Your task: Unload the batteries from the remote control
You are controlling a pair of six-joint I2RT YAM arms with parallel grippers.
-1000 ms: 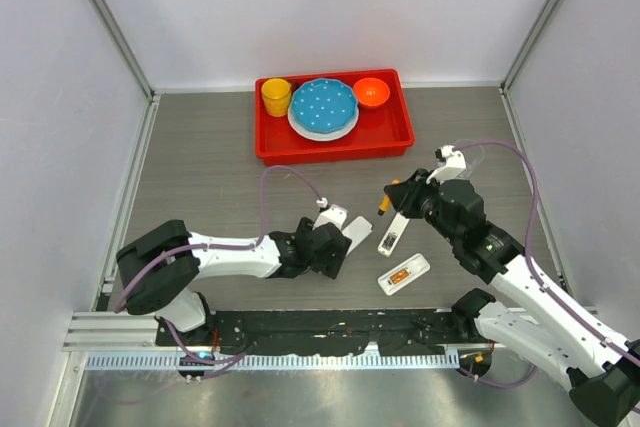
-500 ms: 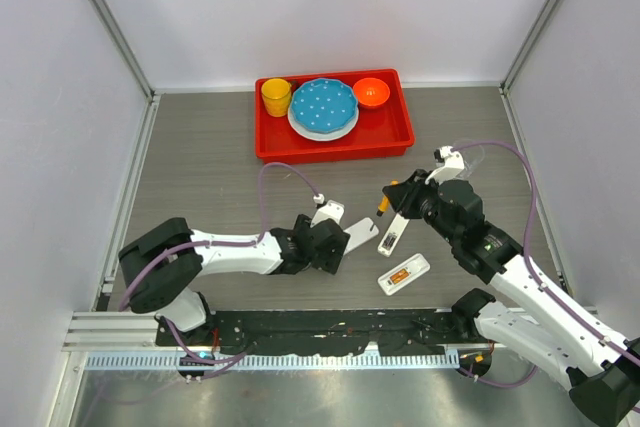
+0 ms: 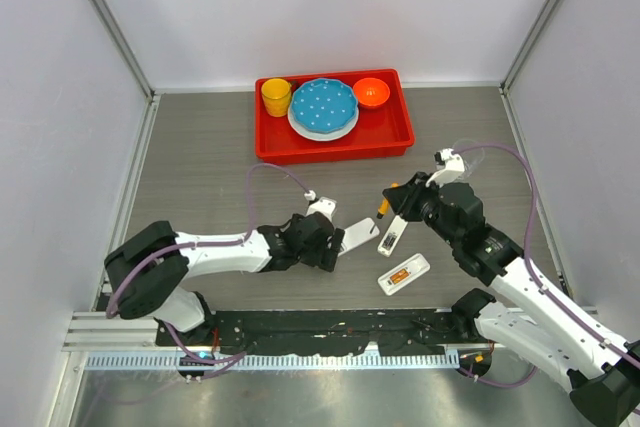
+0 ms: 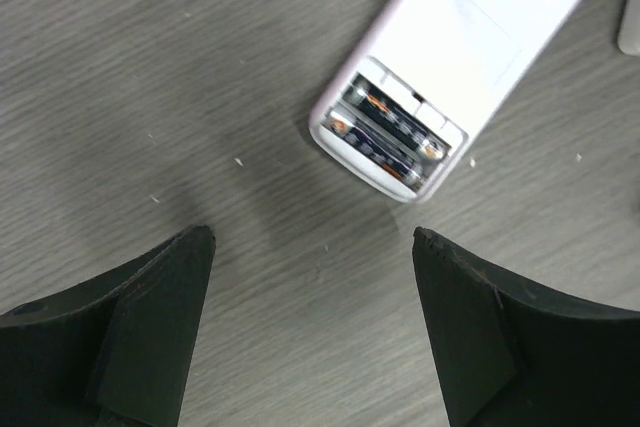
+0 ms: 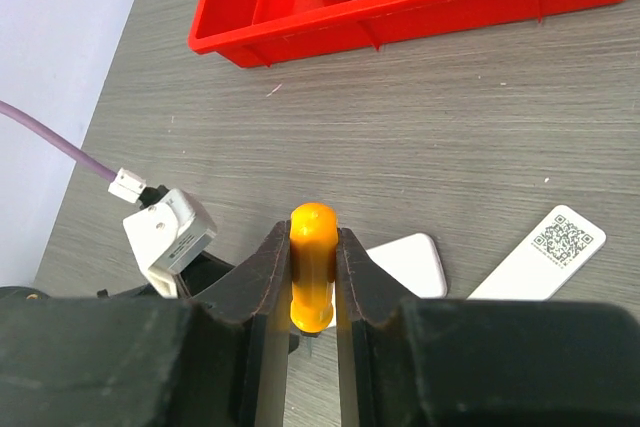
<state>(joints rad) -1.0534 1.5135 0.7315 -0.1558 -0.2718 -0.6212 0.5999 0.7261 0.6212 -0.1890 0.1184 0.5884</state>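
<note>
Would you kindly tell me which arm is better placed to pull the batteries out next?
Left: the left gripper, open, hovers beside the batteries exposed in the remote, while the right gripper is shut on the screwdriver.

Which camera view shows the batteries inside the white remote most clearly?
The left wrist view: two batteries lie side by side in the open compartment of the remote, seen close up. In the top external view the remote is too small to show them. The right wrist view shows no batteries.

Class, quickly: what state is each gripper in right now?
Left gripper: open, holding nothing.
Right gripper: closed on the small orange-handled screwdriver.
</note>
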